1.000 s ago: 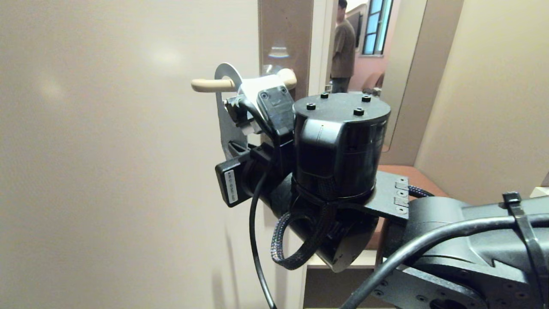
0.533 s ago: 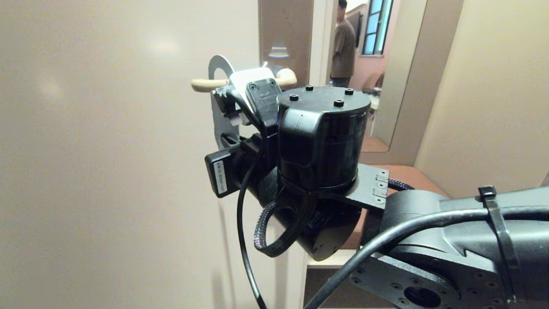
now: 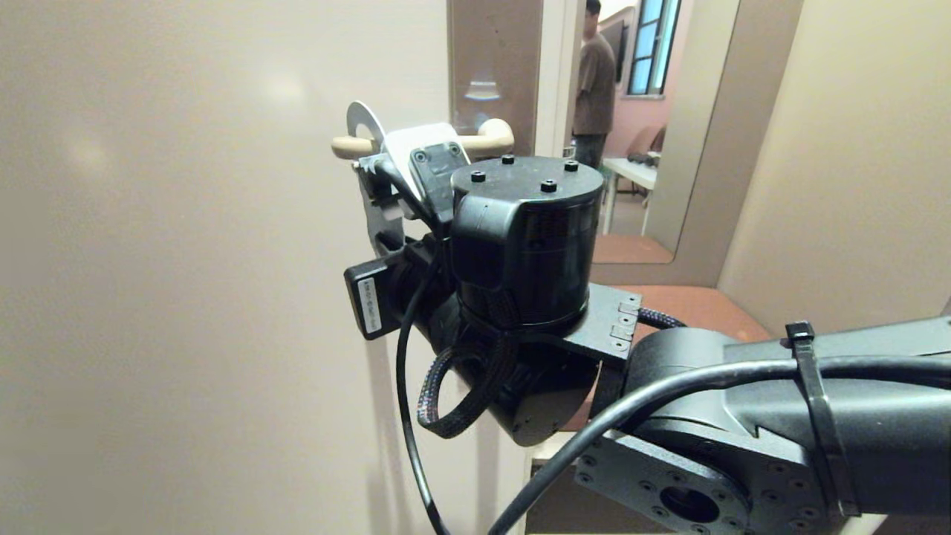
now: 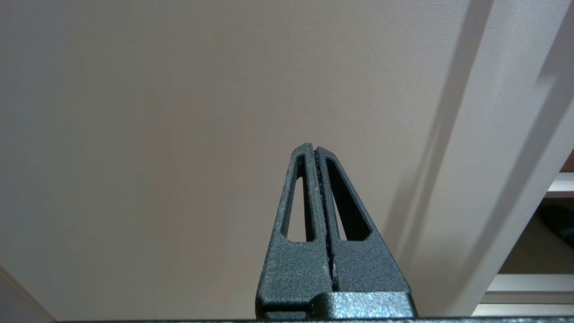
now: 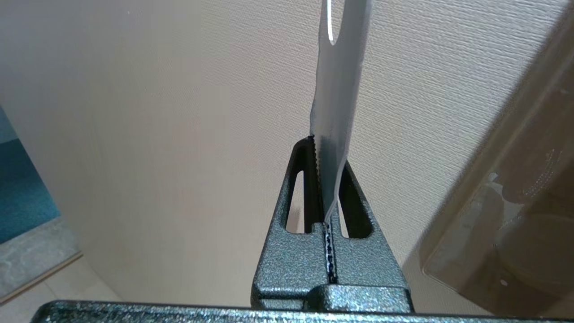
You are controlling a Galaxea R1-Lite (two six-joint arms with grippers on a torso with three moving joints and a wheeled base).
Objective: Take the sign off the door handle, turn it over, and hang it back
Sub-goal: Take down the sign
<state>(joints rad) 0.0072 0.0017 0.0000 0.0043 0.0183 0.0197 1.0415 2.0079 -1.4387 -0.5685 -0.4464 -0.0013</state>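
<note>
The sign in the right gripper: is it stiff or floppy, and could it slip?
The sign looks thin, probably light and slightly flexible: its clamped edge curves. The right gripper pinches it between toothed pads, so slipping seems unlikely.

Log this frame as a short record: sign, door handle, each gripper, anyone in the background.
sign: white card pinched on its lower part, seen nearly edge-on in the right wrist view; its looped top sits at the lever, and whether it still hangs on it cannot be told
door handle: cream lever, level, on a brownish backplate
right gripper: jaws shut on the sign, raised to the handle
left gripper: jaws shut, holding nothing, facing the plain door
background: a person stands in the room beyond
</note>
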